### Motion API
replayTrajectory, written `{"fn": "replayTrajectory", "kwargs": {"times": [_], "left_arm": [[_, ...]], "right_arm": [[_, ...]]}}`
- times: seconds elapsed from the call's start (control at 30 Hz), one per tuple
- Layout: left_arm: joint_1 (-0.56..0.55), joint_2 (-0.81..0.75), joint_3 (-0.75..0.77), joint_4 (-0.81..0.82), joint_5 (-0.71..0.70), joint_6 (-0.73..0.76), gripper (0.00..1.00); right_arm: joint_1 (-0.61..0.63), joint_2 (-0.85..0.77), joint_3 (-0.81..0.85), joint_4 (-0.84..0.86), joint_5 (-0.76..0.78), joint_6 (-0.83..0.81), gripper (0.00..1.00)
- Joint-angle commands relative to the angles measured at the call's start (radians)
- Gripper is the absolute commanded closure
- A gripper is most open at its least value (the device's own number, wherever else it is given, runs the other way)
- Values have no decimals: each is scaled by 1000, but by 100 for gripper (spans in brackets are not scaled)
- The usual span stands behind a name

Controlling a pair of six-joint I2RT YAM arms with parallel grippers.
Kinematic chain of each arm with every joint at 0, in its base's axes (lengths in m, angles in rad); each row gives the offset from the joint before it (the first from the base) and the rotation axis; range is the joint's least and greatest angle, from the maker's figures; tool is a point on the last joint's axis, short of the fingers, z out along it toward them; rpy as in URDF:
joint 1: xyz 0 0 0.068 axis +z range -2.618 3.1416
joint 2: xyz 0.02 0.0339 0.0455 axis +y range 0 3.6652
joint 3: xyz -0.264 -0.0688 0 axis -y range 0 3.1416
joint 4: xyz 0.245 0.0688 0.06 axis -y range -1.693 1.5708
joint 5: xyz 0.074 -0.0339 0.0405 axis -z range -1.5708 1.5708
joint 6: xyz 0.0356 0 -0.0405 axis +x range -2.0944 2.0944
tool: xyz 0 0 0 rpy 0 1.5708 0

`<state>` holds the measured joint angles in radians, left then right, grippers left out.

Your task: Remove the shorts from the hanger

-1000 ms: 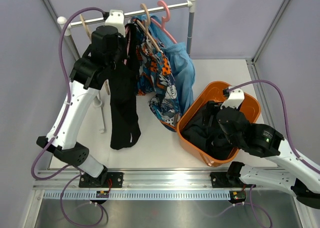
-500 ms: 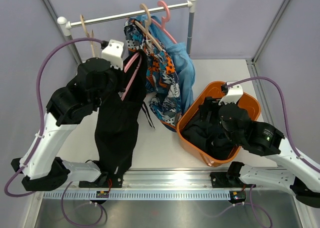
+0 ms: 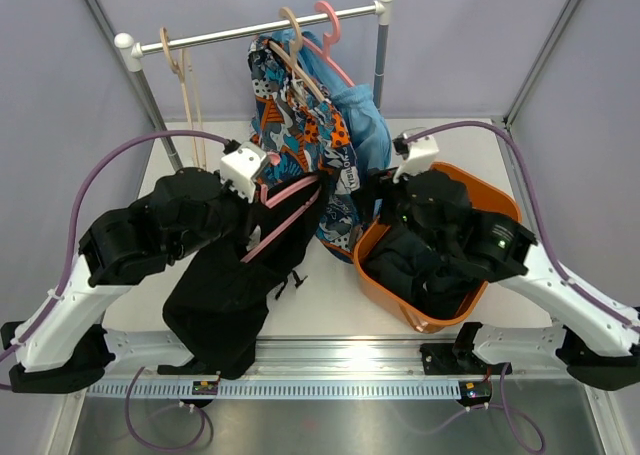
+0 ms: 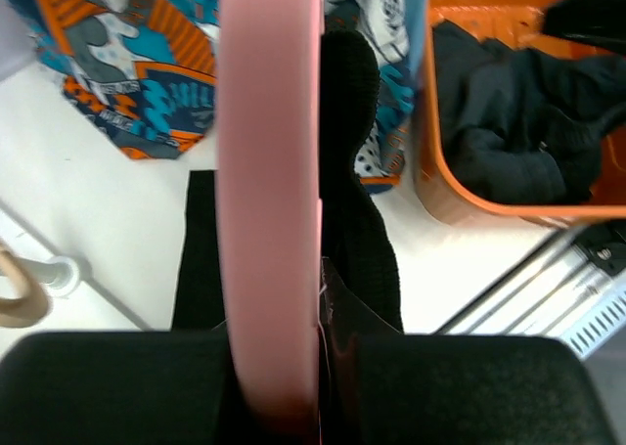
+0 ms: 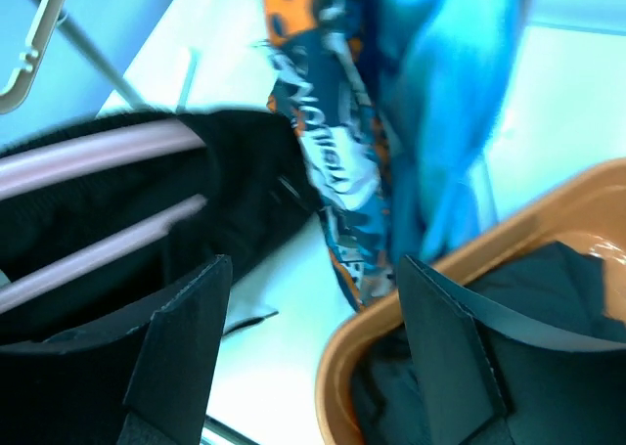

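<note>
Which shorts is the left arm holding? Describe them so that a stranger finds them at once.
Start at the metal rail at the back of the table, then come forward to the left gripper, which clamps a pink hanger left of the orange basket. The black shorts drape from it; unlike the patterned shorts and light blue shorts on the rail, they are plain black.

Bright, even overhead light - soft shadows on the white desk point(image 3: 470, 140). Right wrist view motion-blurred; the pink hanger point(image 4: 269, 171) in the left end effector point(image 4: 284, 386) is defocused.
</note>
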<state>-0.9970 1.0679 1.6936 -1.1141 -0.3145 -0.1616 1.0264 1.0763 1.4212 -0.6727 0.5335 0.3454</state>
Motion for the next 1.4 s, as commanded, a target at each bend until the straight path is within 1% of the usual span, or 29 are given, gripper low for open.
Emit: {"fn": "replayTrajectory", "kwargs": {"times": [0.0, 0.13, 0.33, 0.43, 0.5, 0.53, 0.57, 0.67, 0.7, 0.77, 0.8, 0.9, 0.93, 1.1, 1.37], "left_arm": [[-43, -23, -29, 50, 54, -18, 100], [-71, -45, -51, 50, 55, -21, 100], [-89, -63, -55, 51, 72, -16, 100], [-91, -74, -58, 51, 72, -6, 100], [-91, -80, -60, 46, 77, -3, 100], [-92, -83, -60, 43, 78, 0, 100], [-92, -85, -61, 42, 84, 2, 100], [-91, -100, -66, 39, 95, 7, 100], [-91, -103, -68, 40, 100, 8, 100], [-91, -115, -68, 37, 112, 11, 100], [-91, -118, -71, 36, 117, 13, 100], [-91, -135, -78, 39, 138, 19, 100], [-92, -138, -86, 42, 146, 20, 100], [-91, -154, -84, 31, 178, 33, 100], [-92, -180, -81, 19, 262, 63, 100]], "right_arm": [[-5, 89, 59, 44, -127, -17, 25], [-2, 151, 62, 61, -179, 6, 27], [-2, 206, 61, 70, -187, 29, 27], [-2, 218, 53, 71, -188, 38, 29], [-2, 220, 42, 76, -182, 46, 34], [-2, 221, 39, 78, -179, 47, 37], [-3, 221, 33, 81, -178, 49, 43], [-3, 231, 30, 87, -168, 53, 54], [-3, 234, 30, 87, -167, 53, 61], [-2, 240, 31, 87, -150, 50, 69], [-3, 240, 33, 88, -141, 50, 77], [-3, 237, 33, 97, -104, 38, 91], [-3, 235, 33, 99, -93, 32, 99], [-26, 229, 41, 87, -61, 23, 100], [-153, 224, 74, 12, -20, 6, 100]]}}
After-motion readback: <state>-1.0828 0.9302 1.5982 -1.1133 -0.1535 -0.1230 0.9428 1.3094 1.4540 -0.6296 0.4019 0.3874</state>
